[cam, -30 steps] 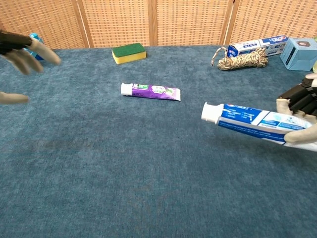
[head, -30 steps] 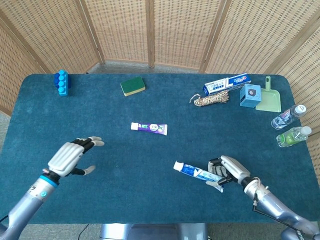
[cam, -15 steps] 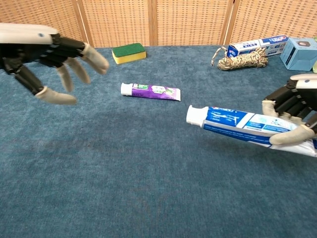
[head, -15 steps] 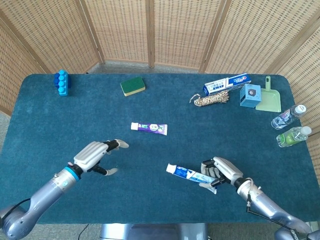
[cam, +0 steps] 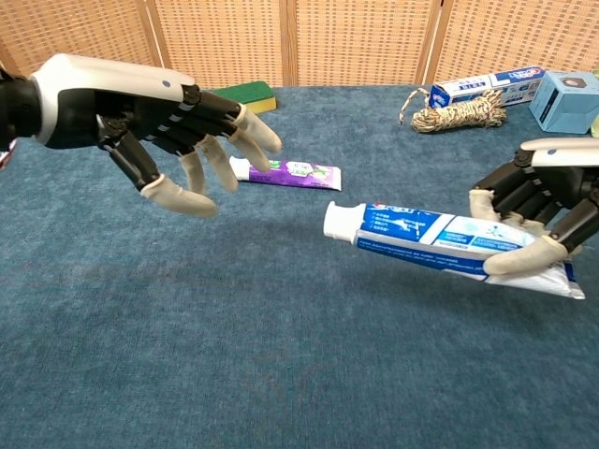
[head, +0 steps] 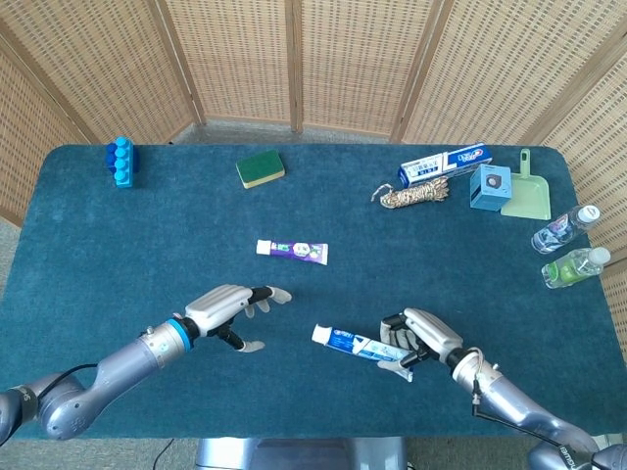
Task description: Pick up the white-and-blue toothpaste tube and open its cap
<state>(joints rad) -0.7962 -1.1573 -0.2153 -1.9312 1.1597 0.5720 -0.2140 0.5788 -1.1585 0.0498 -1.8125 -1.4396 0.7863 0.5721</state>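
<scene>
The light, soft toothpaste tube point(cam: 440, 241) is being held above the table point(cam: 281, 374) near its tail by the right hand point(cam: 533, 210), its cap point(cam: 335, 223) being presented to the left hand point(cam: 164, 117), whose empty fingers are being spread.

I count two toothpaste tubes point(head: 356, 344) point(head: 292, 251), two bottles point(head: 564, 229) point(head: 575, 266), one sponge point(head: 260, 168), and what looks like one rope coil point(head: 412, 196).
</scene>
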